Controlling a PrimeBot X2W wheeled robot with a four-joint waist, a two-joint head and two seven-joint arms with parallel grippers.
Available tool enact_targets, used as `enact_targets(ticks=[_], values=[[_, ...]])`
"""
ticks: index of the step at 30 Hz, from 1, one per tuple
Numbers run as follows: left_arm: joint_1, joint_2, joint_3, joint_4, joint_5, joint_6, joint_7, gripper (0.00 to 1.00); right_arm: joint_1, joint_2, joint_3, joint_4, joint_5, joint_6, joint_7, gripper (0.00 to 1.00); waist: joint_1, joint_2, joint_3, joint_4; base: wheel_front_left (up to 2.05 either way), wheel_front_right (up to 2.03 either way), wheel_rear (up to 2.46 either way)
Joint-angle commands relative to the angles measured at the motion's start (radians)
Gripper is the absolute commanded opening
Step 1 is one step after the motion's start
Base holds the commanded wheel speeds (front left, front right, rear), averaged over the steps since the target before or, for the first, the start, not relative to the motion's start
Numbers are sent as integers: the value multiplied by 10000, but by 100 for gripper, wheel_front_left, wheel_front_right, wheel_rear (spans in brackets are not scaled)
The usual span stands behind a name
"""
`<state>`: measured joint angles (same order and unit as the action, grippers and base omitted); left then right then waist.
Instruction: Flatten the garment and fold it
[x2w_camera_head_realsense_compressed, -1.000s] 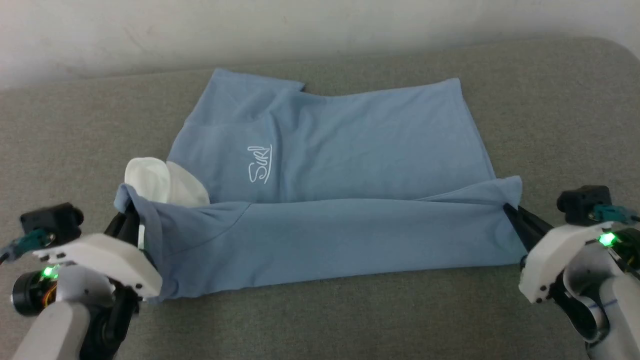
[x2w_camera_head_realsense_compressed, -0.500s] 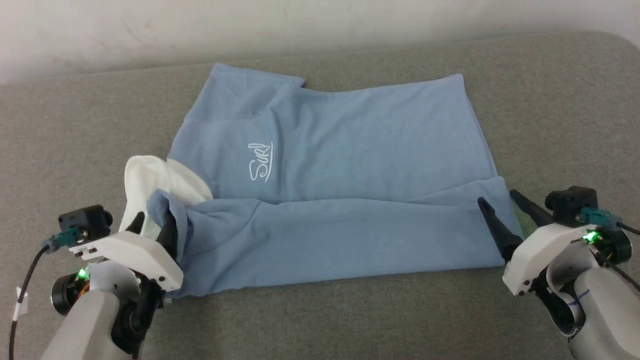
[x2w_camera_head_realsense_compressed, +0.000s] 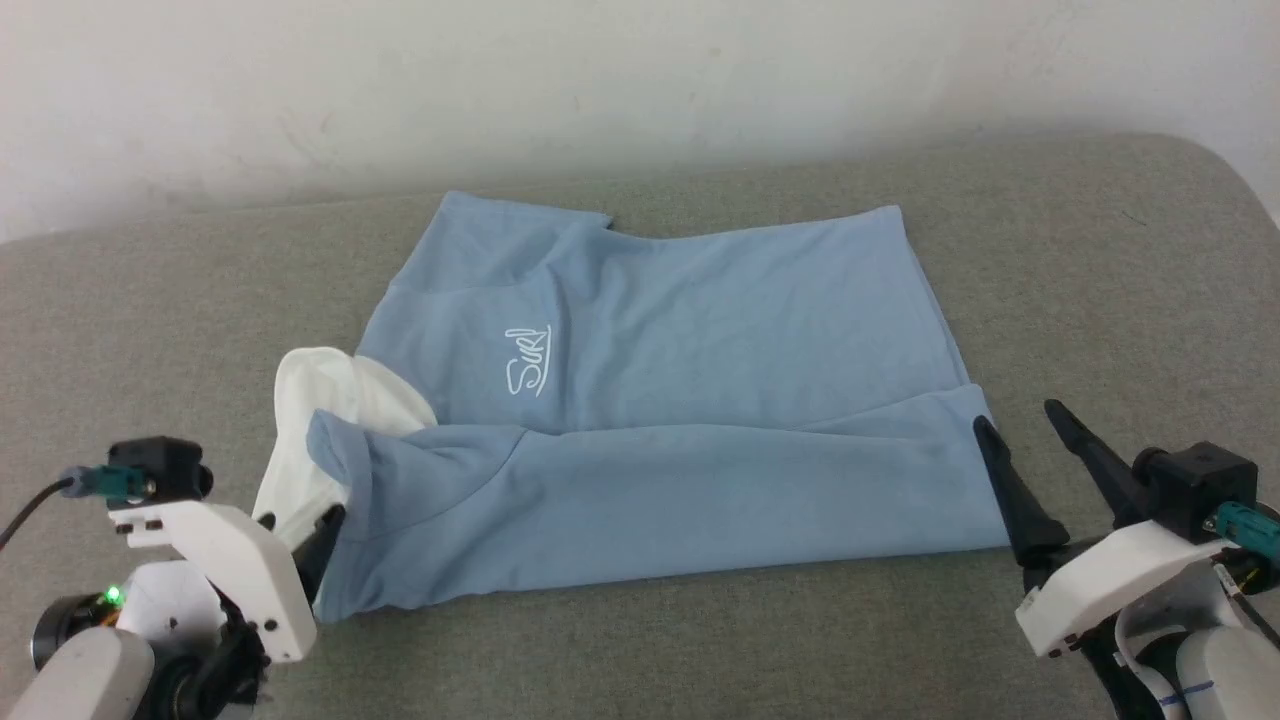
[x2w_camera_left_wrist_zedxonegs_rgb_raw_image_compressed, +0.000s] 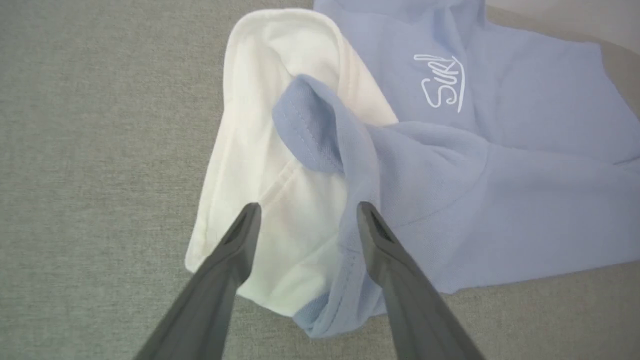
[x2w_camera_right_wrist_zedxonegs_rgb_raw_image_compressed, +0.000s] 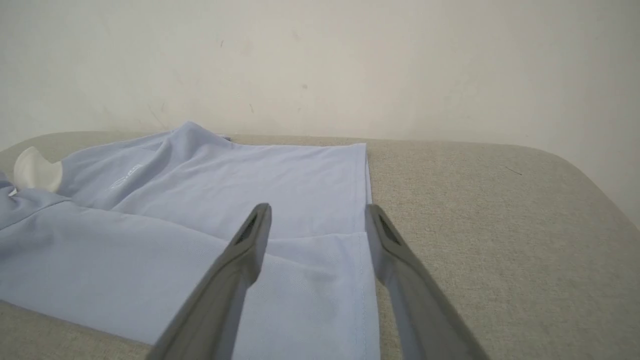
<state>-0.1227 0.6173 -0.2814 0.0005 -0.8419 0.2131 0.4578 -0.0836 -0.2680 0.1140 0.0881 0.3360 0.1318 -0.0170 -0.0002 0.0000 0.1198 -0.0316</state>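
The garment (x2w_camera_head_realsense_compressed: 680, 370) is spread on a grey surface (x2w_camera_head_realsense_compressed: 150, 330), its near edge folded over, and a white hood (x2w_camera_head_realsense_compressed: 320, 400) is bunched at its left. The left gripper (x2w_camera_head_realsense_compressed: 300, 518) is held wide at that hood, the right gripper (x2w_camera_head_realsense_compressed: 1016, 417) wide at the near right corner; nothing is gripped.

Bare indoor test space, it seems; grey fabric-covered surface (x2w_camera_head_realsense_compressed: 640, 650), scuffed off-white wall (x2w_camera_head_realsense_compressed: 640, 80) behind

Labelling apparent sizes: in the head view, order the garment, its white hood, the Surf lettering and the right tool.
1. garment
2. white hood and right tool: these look alike, and the tool is nearer the camera, so unranked
3. Surf lettering
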Motion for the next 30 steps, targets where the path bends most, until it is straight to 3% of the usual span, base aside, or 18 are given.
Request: enact_targets(ticks=[1, 5, 10, 15, 16, 17, 18, 26, 30], values=[[148, 51, -37, -81, -106, 75, 136, 100, 87, 97, -31, -165, -78, -11, 54, 100, 2, 0, 75, -107, 0, 0, 0], [305, 75, -292, -267, -207, 245, 721, 100, 220, 252, -85, -741, -166, -11, 355, 100, 2, 0, 301, -308, 0, 0, 0], [128, -5, -816, 579, 240, 432, 968, 100, 254, 349, -135, -995, -127, -11, 516, 100, 2, 0, 581, -474, 0, 0, 0], [3, -596, -1460, 1589, 250, 485, 1462, 100, 202, 333, -180, -1018, 19, -11, 612, 100, 2, 0, 659, -619, 0, 0, 0], [-8, -710, -1562, 1714, 194, 410, 1539, 62, 208, 312, -219, -1018, 47, -11, 650, 100, 2, 0, 652, -633, 0, 0, 0], [-13, -795, -1682, 1824, 185, 358, 1620, 16, 220, 286, -250, -998, 77, -11, 740, 100, 2, 0, 636, -637, 0, 0, 0], [-11, -888, -1777, 1905, 134, 290, 1705, 0, 227, 257, -275, -980, 135, -11, 845, 100, 2, 0, 616, -632, 0, 0, 0], [21, -947, -1625, 1904, -87, -57, 1320, 0, -2, -280, -116, 436, 1114, -11, 3881, 100, 2, 0, 405, -508, 0, 0, 0], [-18, -790, -1323, 1390, -3, -1, 840, 0, -593, -312, -45, 1338, 1439, -11, 4709, 100, 2, 0, 379, -280, 0, 0, 0]])
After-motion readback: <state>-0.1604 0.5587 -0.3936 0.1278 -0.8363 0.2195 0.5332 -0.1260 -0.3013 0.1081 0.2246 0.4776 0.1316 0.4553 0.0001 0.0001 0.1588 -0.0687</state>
